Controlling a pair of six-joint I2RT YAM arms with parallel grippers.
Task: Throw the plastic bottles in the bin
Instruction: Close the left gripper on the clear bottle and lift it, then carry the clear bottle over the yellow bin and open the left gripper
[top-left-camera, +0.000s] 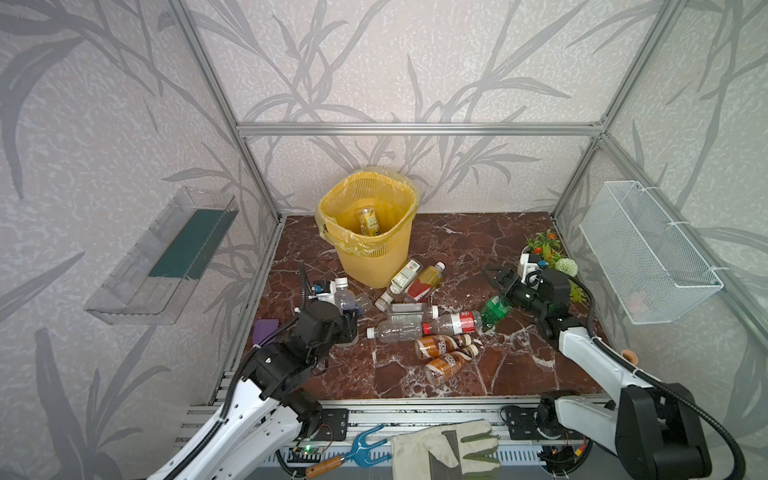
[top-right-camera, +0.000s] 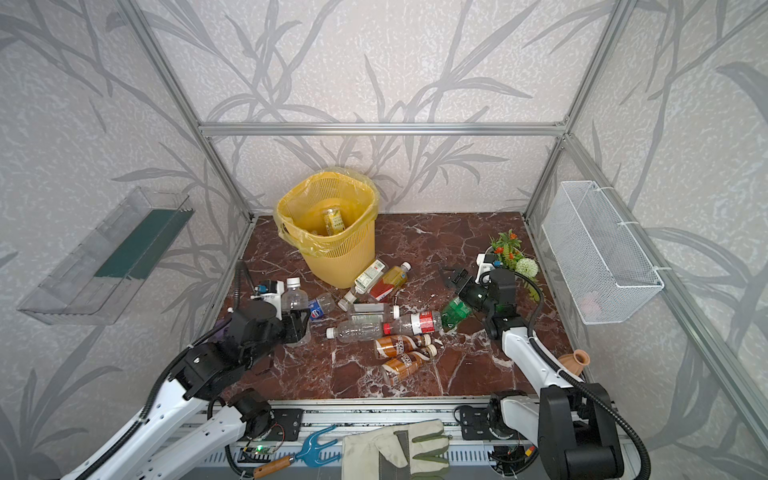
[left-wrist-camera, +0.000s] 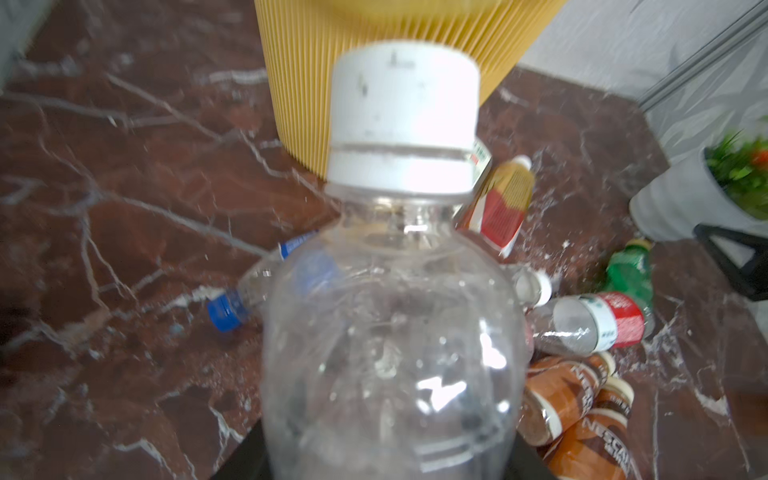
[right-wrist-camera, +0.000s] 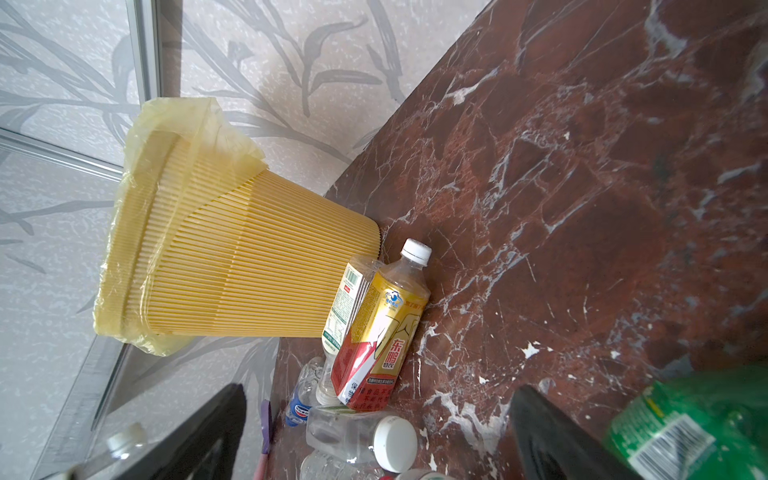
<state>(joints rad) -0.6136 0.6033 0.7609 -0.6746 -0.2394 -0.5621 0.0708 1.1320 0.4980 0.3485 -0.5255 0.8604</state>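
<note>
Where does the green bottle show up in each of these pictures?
Both top views: green bottle, right of centre, beside the right arm.
Left wrist: small, just beyond the red-banded bottle.
Right wrist: close up, barcode showing.
Shared landmark: the bin, in all four.

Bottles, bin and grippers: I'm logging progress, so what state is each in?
bin: upright, bag-lined, yellow-labelled bottle inside.
left gripper: shut on the clear bottle, cap on.
right gripper: open, empty.
green bottle: lying on the table, not binned.
brown bottles: two lying side by side on the table.
</note>
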